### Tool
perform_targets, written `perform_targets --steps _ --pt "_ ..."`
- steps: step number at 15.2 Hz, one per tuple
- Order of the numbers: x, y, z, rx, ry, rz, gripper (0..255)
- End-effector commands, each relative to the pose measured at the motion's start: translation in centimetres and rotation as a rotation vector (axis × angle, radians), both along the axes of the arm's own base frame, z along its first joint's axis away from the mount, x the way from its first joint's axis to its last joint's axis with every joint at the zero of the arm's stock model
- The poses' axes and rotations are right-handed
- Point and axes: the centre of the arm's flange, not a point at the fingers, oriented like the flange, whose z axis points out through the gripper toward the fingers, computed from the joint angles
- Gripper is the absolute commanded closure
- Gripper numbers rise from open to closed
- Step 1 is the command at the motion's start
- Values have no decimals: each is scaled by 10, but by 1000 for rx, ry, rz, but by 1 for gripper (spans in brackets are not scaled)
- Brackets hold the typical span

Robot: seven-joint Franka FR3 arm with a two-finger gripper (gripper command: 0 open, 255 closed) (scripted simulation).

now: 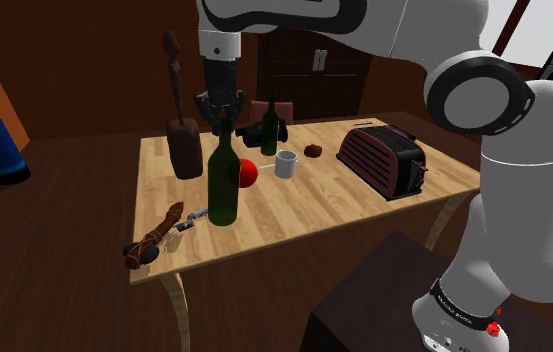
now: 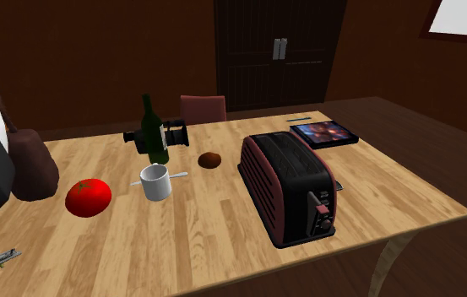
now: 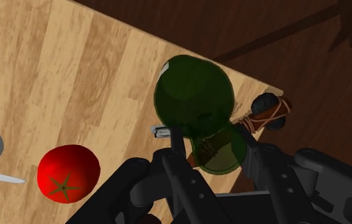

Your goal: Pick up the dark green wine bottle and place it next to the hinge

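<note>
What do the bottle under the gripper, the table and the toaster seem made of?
The bottle looks like dark green glass: glossy and see-through, things beneath showing through it in the wrist view. The table is light wood, matte, with plank lines and grain. The toaster has a dark red ribbed shell, black ends; metal or plastic, unclear.

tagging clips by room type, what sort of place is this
Most likely a dining room or kitchen in a house: a wooden table carries a toaster, a mug and a tomato, with dark panelled double doors behind it.
</note>
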Motion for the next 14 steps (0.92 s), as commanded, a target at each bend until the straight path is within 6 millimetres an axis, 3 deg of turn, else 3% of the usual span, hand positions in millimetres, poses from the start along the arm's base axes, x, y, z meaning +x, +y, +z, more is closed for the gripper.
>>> perform_targets --steps 1,14 --pt "-1 0 -11 0 -1 0 255" --pt "-1 0 -79 0 -1 0 255"
